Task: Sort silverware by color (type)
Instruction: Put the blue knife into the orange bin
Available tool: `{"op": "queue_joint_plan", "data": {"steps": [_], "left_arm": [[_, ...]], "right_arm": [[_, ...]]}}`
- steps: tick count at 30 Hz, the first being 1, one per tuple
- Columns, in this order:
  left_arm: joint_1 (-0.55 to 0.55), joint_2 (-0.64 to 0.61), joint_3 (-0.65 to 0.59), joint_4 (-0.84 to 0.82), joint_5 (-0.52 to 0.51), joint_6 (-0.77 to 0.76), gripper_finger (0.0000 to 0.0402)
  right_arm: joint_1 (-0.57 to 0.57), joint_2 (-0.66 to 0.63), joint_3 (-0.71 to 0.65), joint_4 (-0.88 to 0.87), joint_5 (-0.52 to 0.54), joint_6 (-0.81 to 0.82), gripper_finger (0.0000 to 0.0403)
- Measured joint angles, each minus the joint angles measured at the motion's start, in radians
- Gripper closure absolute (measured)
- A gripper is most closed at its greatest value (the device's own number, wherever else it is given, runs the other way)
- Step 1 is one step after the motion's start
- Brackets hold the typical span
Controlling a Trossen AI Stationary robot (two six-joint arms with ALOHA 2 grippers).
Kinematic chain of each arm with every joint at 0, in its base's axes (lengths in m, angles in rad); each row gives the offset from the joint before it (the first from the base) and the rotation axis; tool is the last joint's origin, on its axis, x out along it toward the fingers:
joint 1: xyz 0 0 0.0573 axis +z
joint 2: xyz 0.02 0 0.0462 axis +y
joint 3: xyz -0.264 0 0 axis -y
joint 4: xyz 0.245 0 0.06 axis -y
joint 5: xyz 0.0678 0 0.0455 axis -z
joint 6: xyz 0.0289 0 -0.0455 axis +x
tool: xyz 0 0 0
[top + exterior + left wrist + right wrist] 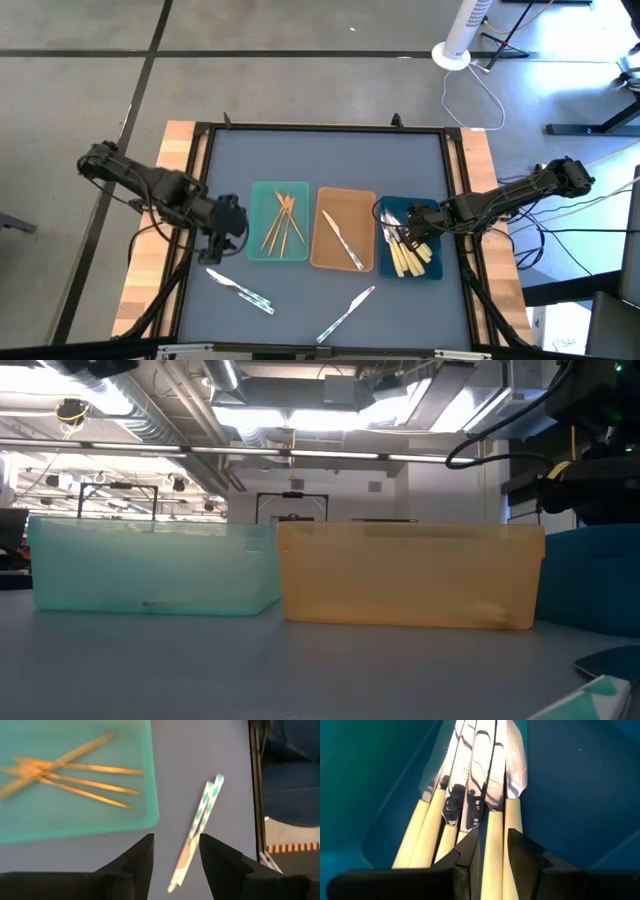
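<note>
Three trays stand side by side. The teal tray point(256, 250) holds several gold utensils point(283, 222). In the tan tray point(322, 255) lies a silver knife point(342, 240). The dark-blue tray point(438, 262) holds several yellow-handled utensils point(410, 255). Three silver utensils lie flat on the table, two point(240, 289) near the left and one point(346, 313) near the front. My left gripper point(175, 852) hangs open above the left two point(199, 832), clear of them. My right gripper point(493, 845) points down into the blue tray, narrowly open, one finger on either side of a yellow handle point(495, 865).
The blue mat point(330, 160) lies bare behind the trays. A dark frame point(320, 128) runs around it, with wooden table edges point(180, 150) beyond. In the low view the teal point(150, 565), tan point(410, 575) and blue point(590, 575) tray walls stand in a row.
</note>
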Motion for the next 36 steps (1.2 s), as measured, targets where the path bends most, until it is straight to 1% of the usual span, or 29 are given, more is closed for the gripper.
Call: {"op": "queue_joint_plan", "data": {"steps": [8, 11, 16, 21, 27, 29, 32, 36], "left_arm": [[-0.174, 0.001, -0.144, 0.155, -0.001, -0.153, 0.025], [-0.228, 0.001, -0.189, 0.229, -0.001, -0.178, 0.025], [-0.287, 0.003, -0.277, 0.361, -0.002, -0.178, 0.025], [-0.307, 0.003, -0.371, 0.507, -0.008, -0.178, 0.025], [-0.339, 0.003, -0.448, 0.645, -0.083, -0.178, 0.025], [-0.356, 0.004, -0.458, 0.661, -0.1, -0.178, 0.025], [-0.391, 0.019, -0.463, 0.666, -0.158, -0.185, 0.025], [-0.432, 0.075, -0.463, 0.671, -0.224, -0.186, 0.025]], "right_arm": [[0.0, 0.0, 0.0, 0.003, 0.031, 0.0, 0.0315], [0.0, 0.0, 0.0, 0.003, 0.034, 0.0, 0.0315], [0.0, 0.0, 0.0, 0.004, 0.034, 0.0, 0.0315], [0.0, 0.0, 0.0, 0.004, 0.034, 0.0, 0.0315], [0.0, 0.0, 0.0, 0.004, 0.034, 0.0, 0.0315], [0.0, 0.0, 0.001, 0.004, 0.034, 0.0, 0.0315], [0.0, 0.0, 0.001, 0.004, 0.034, 0.0, 0.0315], [0.0, 0.0, 0.001, 0.008, 0.034, 0.0, 0.0315]]}}
